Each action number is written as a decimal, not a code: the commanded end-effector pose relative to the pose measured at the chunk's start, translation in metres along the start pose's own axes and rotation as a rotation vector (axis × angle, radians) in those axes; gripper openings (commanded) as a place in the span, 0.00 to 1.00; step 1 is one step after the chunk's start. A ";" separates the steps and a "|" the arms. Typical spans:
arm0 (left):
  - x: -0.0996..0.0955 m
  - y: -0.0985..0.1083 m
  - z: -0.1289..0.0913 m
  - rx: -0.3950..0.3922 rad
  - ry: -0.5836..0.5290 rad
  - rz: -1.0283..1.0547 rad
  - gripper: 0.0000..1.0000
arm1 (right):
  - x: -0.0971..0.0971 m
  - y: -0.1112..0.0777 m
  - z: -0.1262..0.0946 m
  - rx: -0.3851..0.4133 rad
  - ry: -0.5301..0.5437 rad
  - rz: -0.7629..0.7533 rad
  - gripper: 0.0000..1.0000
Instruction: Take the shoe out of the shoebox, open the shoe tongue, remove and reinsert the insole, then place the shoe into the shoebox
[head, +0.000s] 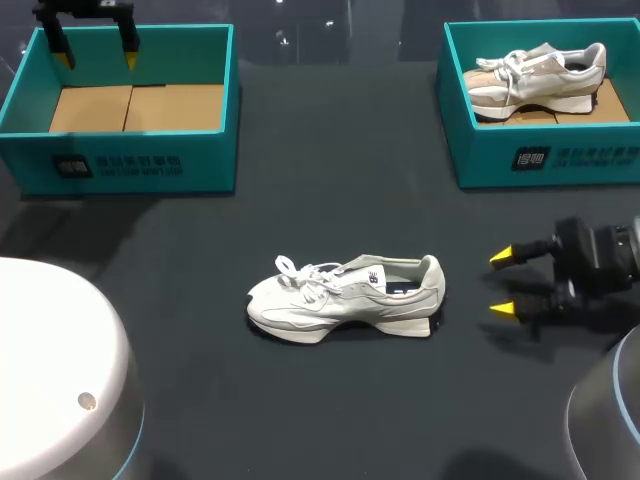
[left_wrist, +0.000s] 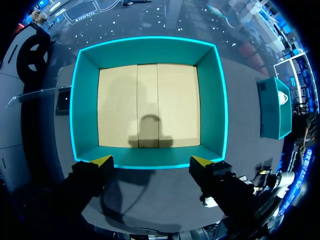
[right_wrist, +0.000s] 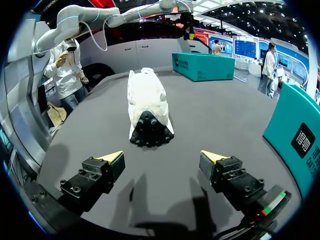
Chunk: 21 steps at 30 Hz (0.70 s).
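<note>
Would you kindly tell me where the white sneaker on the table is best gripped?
The white sneaker stands upright on its sole, heel facing the open right gripper; so probably pinch its heel collar, coming from that end.

I counted two shoeboxes, a far-left shoebox (head: 130, 160) and a far-right shoebox (head: 540, 160); two shoes, a middle shoe (head: 345, 298) and a boxed shoe (head: 540, 75); two claws, my left claw (head: 97, 58) and right claw (head: 503, 283).
</note>
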<state>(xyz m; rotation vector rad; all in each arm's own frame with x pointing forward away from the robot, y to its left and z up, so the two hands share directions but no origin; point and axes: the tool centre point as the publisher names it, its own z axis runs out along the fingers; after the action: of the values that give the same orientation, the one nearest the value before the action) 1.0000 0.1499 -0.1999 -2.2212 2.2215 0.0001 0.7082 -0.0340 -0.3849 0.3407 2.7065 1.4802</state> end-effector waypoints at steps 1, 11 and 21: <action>0.000 0.000 0.000 0.000 0.000 0.000 1.00 | -0.001 -0.006 0.000 -0.022 0.003 -0.002 1.00; 0.000 0.000 0.000 0.000 0.000 0.000 1.00 | -0.001 -0.012 0.004 -0.051 0.015 0.001 1.00; 0.000 0.000 0.000 0.000 0.000 0.000 1.00 | 0.003 -0.004 0.013 -0.088 0.010 -0.010 1.00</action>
<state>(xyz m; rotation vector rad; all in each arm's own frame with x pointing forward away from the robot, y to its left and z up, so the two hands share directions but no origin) 1.0000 0.1499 -0.1999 -2.2212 2.2214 0.0001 0.7080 -0.0293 -0.3950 0.3106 2.6443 1.6025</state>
